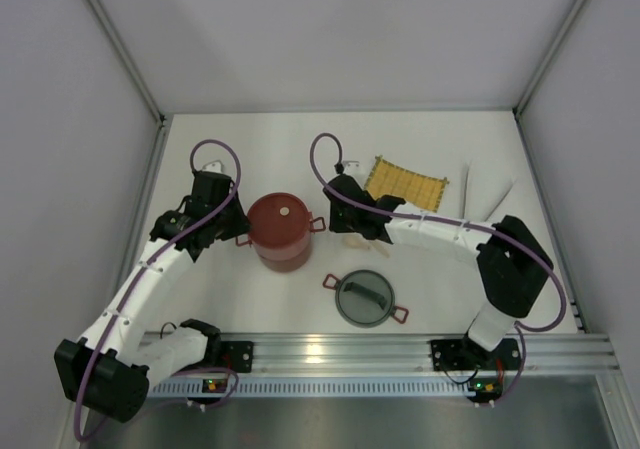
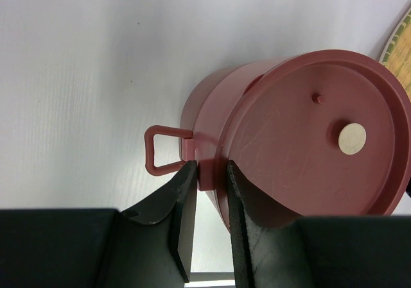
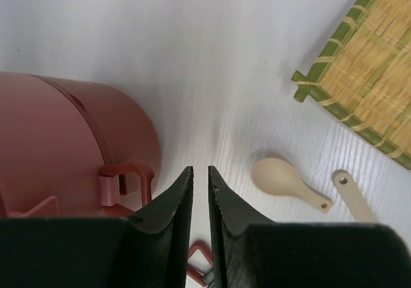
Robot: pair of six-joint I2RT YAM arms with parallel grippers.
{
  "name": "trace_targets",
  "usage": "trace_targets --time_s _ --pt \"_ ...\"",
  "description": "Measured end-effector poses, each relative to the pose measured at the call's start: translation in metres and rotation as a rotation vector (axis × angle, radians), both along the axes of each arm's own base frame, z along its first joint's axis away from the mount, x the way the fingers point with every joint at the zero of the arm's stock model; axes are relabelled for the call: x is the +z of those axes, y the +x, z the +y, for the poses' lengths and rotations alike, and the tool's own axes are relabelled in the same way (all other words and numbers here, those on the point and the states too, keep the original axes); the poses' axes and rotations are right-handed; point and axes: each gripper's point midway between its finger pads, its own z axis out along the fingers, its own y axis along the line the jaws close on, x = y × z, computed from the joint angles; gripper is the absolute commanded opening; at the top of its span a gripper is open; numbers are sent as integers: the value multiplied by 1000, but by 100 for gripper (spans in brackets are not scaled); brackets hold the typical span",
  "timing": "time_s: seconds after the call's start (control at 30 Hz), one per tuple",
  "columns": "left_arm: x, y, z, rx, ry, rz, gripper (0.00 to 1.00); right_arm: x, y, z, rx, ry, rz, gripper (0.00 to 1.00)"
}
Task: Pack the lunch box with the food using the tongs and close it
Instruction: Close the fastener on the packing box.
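The dark-red lunch box [image 1: 280,227] stands stacked at the table's middle, with a flat red lid [image 2: 308,134] that has a cream knob on top. My left gripper [image 2: 210,166] is at its left side, shut on the red tab beside the side handle [image 2: 157,150]. My right gripper [image 3: 200,169] hangs just right of the lunch box [image 3: 64,147], jaws nearly together with nothing between them. The grey domed lid [image 1: 365,299] lies apart on the table, in front of the box. The pale tongs [image 1: 466,189] lie at the far right. No food is in view.
A yellow woven mat [image 1: 405,181] lies behind the right gripper. Two cream spoon-shaped pieces [image 3: 286,182] lie on the table between mat and box. White walls close the table at the back and both sides; a metal rail [image 1: 330,351] runs along the near edge.
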Motion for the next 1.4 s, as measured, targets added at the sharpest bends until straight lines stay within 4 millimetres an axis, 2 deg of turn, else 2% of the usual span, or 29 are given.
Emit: trace_targets --time_s 0.33,0.53,0.77,1.4 --pt "0 0 0 0 0 1 29 46 2 -11 -32 65 -84 14" --pt "0 0 0 0 0 1 29 48 -4 -3 6 98 -66 13" --pt "0 0 0 0 1 1 29 42 -11 7 43 113 -37 12" --pt "0 0 0 0 1 1 29 2 -12 24 69 94 34 11"
